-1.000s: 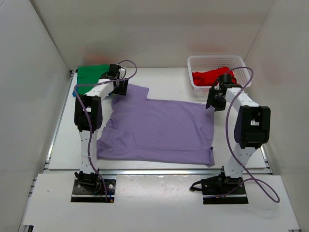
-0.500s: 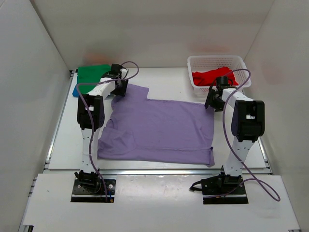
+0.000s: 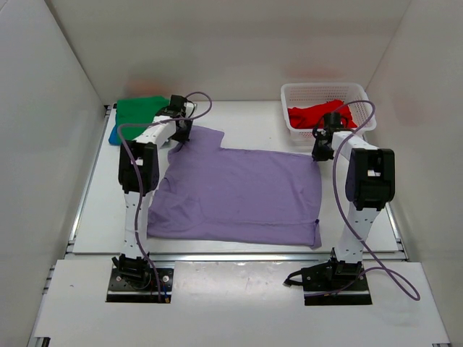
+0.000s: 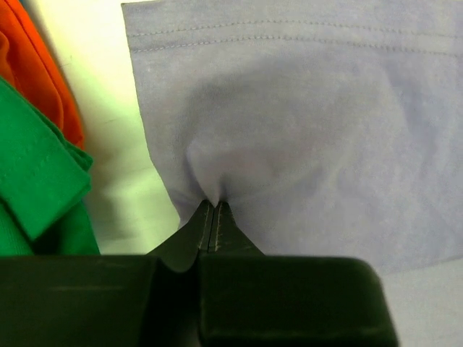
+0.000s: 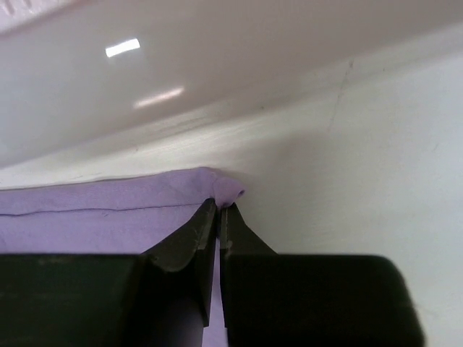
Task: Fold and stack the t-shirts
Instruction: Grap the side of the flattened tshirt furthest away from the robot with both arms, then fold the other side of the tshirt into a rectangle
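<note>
A lavender t-shirt (image 3: pixel 239 191) lies spread flat on the table. My left gripper (image 3: pixel 179 137) is shut on a pinch of its far left sleeve cloth (image 4: pixel 217 189). My right gripper (image 3: pixel 319 153) is shut on the shirt's far right corner (image 5: pixel 229 192). A folded green t-shirt (image 3: pixel 139 110) lies at the far left, on top of a blue one (image 3: pixel 113 135), with orange cloth (image 4: pixel 43 72) beside the green (image 4: pixel 36 181) in the left wrist view. A red t-shirt (image 3: pixel 318 116) sits in the basket.
A white mesh basket (image 3: pixel 296 92) stands at the far right, close behind my right gripper. White walls close in the table on three sides. Loose purple cables loop over both arms.
Both grippers have come down onto the lavender shirt's far edge and shut on the cloth; a second ago both stood open just above it.
</note>
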Available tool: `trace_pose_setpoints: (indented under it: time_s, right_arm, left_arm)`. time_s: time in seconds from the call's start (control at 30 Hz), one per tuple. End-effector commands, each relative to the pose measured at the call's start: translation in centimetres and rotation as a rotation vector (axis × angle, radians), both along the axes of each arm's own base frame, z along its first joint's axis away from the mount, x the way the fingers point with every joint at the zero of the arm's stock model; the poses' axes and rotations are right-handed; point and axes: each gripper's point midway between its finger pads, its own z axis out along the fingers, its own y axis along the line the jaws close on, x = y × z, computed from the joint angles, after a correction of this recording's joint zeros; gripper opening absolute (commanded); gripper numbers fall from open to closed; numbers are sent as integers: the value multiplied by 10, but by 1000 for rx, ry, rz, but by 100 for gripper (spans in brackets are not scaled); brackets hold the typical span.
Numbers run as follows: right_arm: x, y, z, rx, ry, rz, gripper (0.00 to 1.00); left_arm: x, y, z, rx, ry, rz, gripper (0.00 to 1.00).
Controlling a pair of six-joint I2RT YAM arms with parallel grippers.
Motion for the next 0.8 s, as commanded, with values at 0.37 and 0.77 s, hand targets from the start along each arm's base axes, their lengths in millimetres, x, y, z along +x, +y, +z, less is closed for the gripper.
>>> trace_pose_setpoints:
  time_s: [0.37,0.77]
  right_arm:
    - [1,12,85,52,-278,142,0]
    - [-71,22,97,175,-308,179,0]
  left_arm:
    - [-25,4,131,-119,-229,-27,0]
    - [-133,24,121,-137,-211,-9,0]
